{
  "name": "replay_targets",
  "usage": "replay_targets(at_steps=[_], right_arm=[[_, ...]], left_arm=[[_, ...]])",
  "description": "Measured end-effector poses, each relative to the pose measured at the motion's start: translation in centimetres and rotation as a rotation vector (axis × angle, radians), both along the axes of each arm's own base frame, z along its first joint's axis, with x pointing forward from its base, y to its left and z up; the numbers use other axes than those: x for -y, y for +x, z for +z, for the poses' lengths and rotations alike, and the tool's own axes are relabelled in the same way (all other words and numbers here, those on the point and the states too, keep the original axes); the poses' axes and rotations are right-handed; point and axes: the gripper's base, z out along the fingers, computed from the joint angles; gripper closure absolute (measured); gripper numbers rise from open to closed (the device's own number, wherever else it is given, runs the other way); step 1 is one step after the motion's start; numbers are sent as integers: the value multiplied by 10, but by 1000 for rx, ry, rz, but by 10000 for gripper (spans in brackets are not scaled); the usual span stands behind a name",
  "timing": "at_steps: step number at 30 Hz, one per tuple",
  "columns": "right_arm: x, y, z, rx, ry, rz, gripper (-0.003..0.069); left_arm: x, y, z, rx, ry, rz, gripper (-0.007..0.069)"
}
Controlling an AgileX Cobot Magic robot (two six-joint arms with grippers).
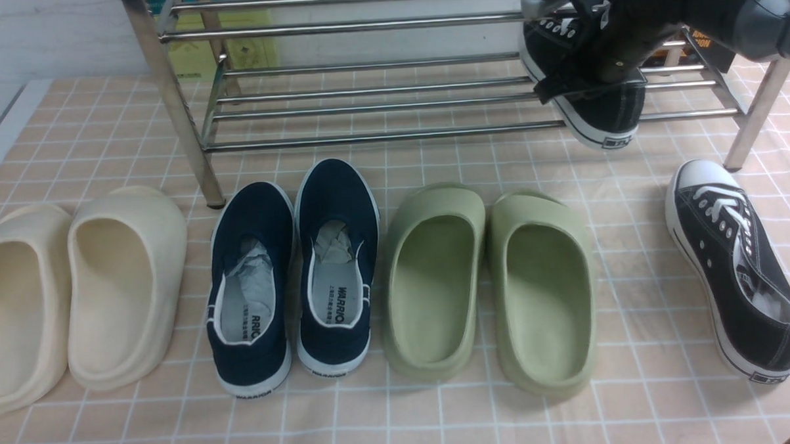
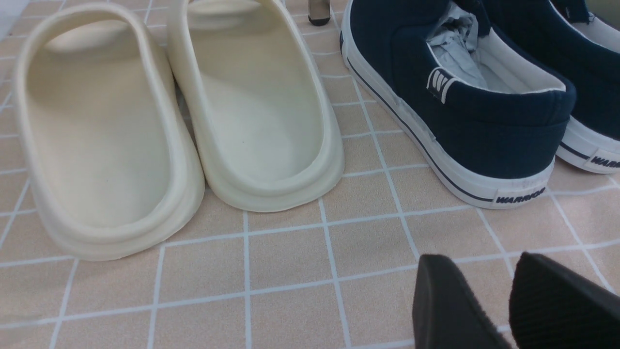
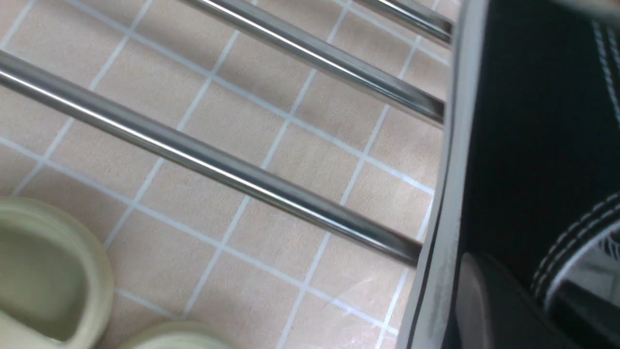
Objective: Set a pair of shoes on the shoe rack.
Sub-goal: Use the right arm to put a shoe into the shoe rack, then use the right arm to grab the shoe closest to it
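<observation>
One black canvas sneaker with white laces lies tilted at the right end of the chrome shoe rack. Its toe points into the rack and its heel hangs over the lower front rail. My right gripper is shut on its side wall near the collar. In the right wrist view a finger presses the black canvas beside a rail. The other sneaker lies on the floor at the right. My left gripper hovers open over bare tiles.
Three other pairs stand in a row before the rack: cream slippers, navy slip-ons and green slippers. The rack's legs stand at left and right.
</observation>
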Motion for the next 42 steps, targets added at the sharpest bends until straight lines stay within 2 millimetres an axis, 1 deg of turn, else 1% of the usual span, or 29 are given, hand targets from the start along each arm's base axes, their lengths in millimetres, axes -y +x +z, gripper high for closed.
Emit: replay_targets(at_steps=[5,9,12,14,16,17,18,19,21,23,24,25,27,29,30,31,32,33,36,37,38,39,40,42], right_arm=[[-1,4,-7,11,0,2,608],[-1,6,-5,32,3,3,520],[-1,3,4,47,6,3,421],[1,-4,19,49,19,0,351],[1,-9,30,52,30,-1,320],[3,-18,45,45,40,-2,288],[4,-22,51,36,40,-3,281],[6,-31,65,31,44,-4,268],[9,-46,81,-4,46,-7,264],[15,-58,90,-60,43,-22,264],[15,-58,91,-59,45,-24,264],[22,-64,93,-115,51,-47,265],[39,-68,85,-218,62,-107,268],[55,-69,72,-281,88,-147,269],[62,-71,65,-314,106,-164,269],[73,-77,52,-380,136,-185,269],[78,-82,45,-414,154,-196,269],[81,-89,39,-447,167,-204,269],[90,-124,22,-543,174,-228,269],[91,-128,25,-537,175,-230,269],[93,-137,22,-539,173,-236,269],[94,-153,13,-545,169,-246,269],[95,-163,8,-527,168,-252,269],[97,-170,-6,-500,169,-265,269]], left_arm=[[0,0,0,0,0,0,384],[0,0,0,0,0,0,384],[0,0,0,0,0,0,384],[0,0,0,0,0,0,384],[0,0,0,0,0,0,384],[0,0,0,0,0,0,384],[0,0,0,0,0,0,384],[0,0,0,0,0,0,384],[0,0,0,0,0,0,384],[0,0,0,0,0,0,384],[0,0,0,0,0,0,384],[0,0,0,0,0,0,384],[0,0,0,0,0,0,384],[0,0,0,0,0,0,384],[0,0,0,0,0,0,384],[0,0,0,0,0,0,384],[0,0,0,0,0,0,384],[0,0,0,0,0,0,384],[0,0,0,0,0,0,384],[0,0,0,0,0,0,384],[0,0,0,0,0,0,384],[0,0,0,0,0,0,384],[0,0,0,0,0,0,384],[0,0,0,0,0,0,384]])
